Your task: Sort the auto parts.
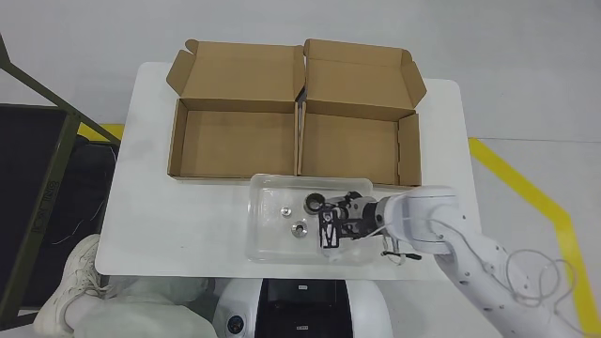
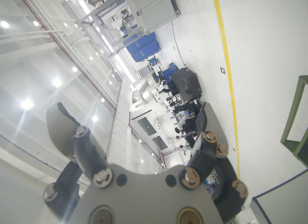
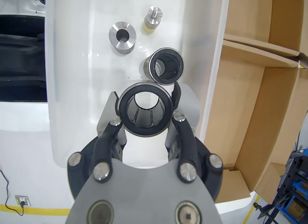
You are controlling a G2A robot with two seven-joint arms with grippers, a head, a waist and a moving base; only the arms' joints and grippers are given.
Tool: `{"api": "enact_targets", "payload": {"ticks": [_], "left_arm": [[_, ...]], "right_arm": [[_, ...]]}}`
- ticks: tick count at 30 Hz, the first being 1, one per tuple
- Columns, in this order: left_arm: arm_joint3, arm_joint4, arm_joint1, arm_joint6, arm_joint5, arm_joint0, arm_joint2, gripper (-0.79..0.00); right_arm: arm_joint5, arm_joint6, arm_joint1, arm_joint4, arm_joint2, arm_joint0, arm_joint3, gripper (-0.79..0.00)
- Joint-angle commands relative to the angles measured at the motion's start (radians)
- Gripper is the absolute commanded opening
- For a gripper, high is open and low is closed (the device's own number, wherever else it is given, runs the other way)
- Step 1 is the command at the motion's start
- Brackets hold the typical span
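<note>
Right gripper: the right gripper (image 3: 145, 105) (image 1: 329, 226) is hanging above the clear tray (image 3: 72, 70) (image 1: 266, 244), with its jaws clamping narrowly on the large bearing.
Large bearing: the large bearing (image 3: 144, 120) is sitting between the jaws with its open bore facing the wrist camera and rows of balls showing along the inner wall. Whether it is touching the tray floor I cannot tell.
Smaller bearing: the smaller bearing (image 3: 166, 68) (image 1: 313, 199) is standing upright on the tray floor, just beyond the held one.
Steel bush: the steel bush (image 3: 122, 37) (image 1: 299, 230) is standing upright farther along the tray, hole upward.
Steel stud: the steel stud (image 3: 153, 19) (image 1: 283, 211) is standing near the bush, apart from it.
Tray: it is resting on the white worktop (image 1: 141, 216), near the robot's edge.
Boxes: the left box (image 1: 233, 141) and the right box (image 1: 357, 145), both open cardboard, are standing side by side just behind the tray, touching each other, with their lids folding back.
Left gripper: the left gripper (image 2: 131, 111) is pointing out toward the hall, away from the worktop, with its jaws standing wide apart.
</note>
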Motion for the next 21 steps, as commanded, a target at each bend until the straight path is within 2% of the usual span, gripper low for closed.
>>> {"api": "enact_targets", "payload": {"ticks": [1,10,21], "left_arm": [[0.0,0.0,0.0,0.0,0.0,0.0,0.0,0.0],[0.0,0.0,0.0,0.0,0.0,0.0,0.0,0.0],[0.0,0.0,0.0,0.0,0.0,0.0,0.0,0.0]], "right_arm": [[-0.001,-0.011,0.002,-0.006,0.002,-0.001,-0.016,-0.785],[0.039,-0.144,0.007,-0.02,0.03,-0.001,-0.031,-0.785],[0.086,-0.429,0.011,-0.009,0.104,-0.001,0.019,-0.785]]}}
